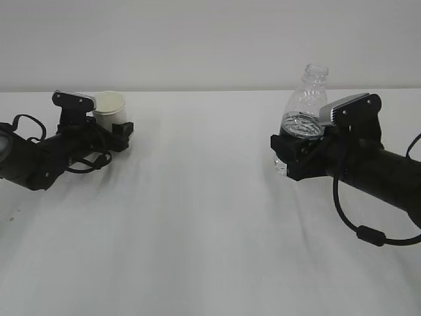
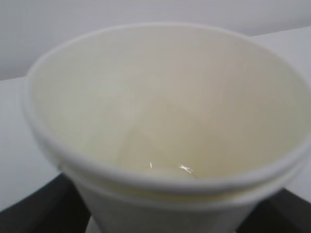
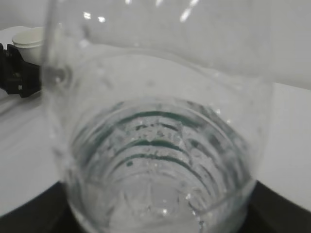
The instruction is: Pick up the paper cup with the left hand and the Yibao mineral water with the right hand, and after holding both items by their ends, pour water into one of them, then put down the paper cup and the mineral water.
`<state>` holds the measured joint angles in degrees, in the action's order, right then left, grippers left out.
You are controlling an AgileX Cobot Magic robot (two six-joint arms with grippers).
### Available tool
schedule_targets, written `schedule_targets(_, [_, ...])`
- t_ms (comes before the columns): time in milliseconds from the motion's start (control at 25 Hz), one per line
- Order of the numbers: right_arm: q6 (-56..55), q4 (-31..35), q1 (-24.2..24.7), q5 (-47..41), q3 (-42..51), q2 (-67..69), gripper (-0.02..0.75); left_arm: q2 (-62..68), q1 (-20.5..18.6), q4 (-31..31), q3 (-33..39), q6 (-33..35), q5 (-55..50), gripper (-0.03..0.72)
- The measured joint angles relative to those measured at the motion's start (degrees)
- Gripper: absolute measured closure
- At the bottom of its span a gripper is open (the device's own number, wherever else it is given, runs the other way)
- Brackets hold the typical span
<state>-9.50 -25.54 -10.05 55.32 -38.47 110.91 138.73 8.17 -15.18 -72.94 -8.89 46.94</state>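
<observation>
**Exterior view: cup between open jaws and bottle held between jaws above a white table**

The cup (image 1: 110, 108) sat at the far left, upright, its rim open to the ceiling, its lower part hidden between the fingers of the left hand (image 1: 122, 132). From the left wrist the cup (image 2: 160, 126) filled nearly the whole picture: cream inside, a rolled rim, and a small wet glint at the bottom. Dark gripper parts showed at both lower corners, on either side of its wall, so the jaws stood open around the cup and had not yet clasped it.

Well apart, on the right, the bottle (image 1: 304, 105) stood nearly upright with its uncapped neck leaning slightly right. The right hand (image 1: 296, 153) gripped it low on its body, and the jaws pinched it there. Seen from the right wrist, the bottle (image 3: 160, 160) was a blurred clear shell with green-tinted ribs and droplets inside; black gripper edges flanked it at the bottom corners. Far off at the upper left of that view, the cup (image 3: 30, 38) and the left hand (image 3: 17, 70) were small.

The table (image 1: 204, 230) was white, and a pale wall (image 1: 197, 39) rose behind it. Loose black cables (image 1: 358, 224) hung from the right arm.
</observation>
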Motion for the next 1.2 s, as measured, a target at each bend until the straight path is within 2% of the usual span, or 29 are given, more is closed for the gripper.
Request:
schedule_targets(200, [0.0, -0.1, 0.0, 0.0, 0.0, 0.0, 0.251, 0.0, 0.0, 0.0, -0.7, 0.0, 0.0, 0.114])
schedule_targets(800, [-0.1, -0.1, 0.0, 0.0, 0.0, 0.0, 0.251, 0.0, 0.0, -0.3, -1.0, 0.0, -0.9, 0.224])
schedule_targets(1200, [-0.1, -0.1, 0.0, 0.0, 0.0, 0.0, 0.251, -0.8, 0.0, -2.5, -1.0, -0.2, -3.2, 0.23])
